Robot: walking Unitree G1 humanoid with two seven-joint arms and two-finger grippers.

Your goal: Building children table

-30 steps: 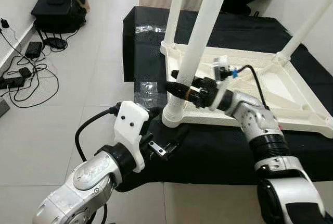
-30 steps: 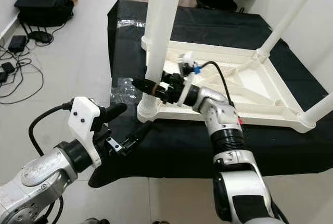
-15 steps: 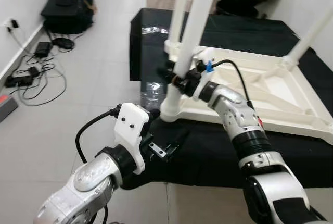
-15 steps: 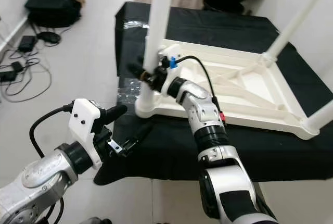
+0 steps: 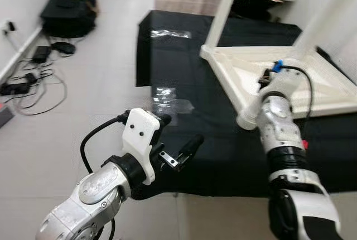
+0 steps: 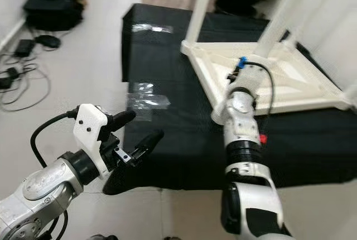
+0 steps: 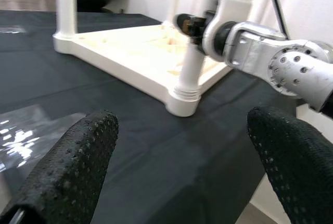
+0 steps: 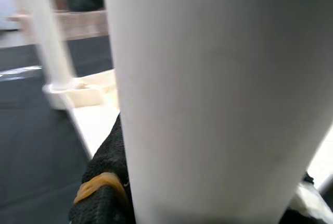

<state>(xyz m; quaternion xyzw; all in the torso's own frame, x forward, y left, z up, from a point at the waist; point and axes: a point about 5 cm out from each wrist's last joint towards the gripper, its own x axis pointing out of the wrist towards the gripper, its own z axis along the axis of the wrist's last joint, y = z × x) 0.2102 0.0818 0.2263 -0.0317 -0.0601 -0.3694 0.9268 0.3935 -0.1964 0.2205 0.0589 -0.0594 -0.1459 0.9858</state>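
Four legs up, the white table point(image 5: 290, 78) lies upside down on a black cloth point(image 5: 184, 67) spread over a raised table, off at approx. 1 o'clock from us. Its near corner socket sits on the cloth at about 2 o'clock from our left hand.

Our right hand point(image 7: 193, 28) is at that near corner, just above the socket, pinching the leg point(image 7: 188, 75) that rises from it. In the right wrist view the white leg stands close between the fingers point(image 8: 104, 182), w/ one black pad pressed along its side. In the head views the right forearm runs up from 5 o'clock and covers the lower part of this leg.

Our left hand point(image 5: 179, 133) hovers low over the near left edge of the cloth, at approx. 7 o'clock in the head view. Its fingers point(image 7: 67, 166) are spread wide w/ nothing between them, pointing toward the table corner, well apart from it.

One clear plastic sheet point(image 5: 167, 97) lies flat on the cloth, at 12 o'clock from the left hand and 9 o'clock from the table corner. Loose cables point(image 5: 33, 84) trail on the floor at 9–10 o'clock, beside the wall. Farther back at approx. 11 o'clock sits a black bag point(image 5: 64, 11).
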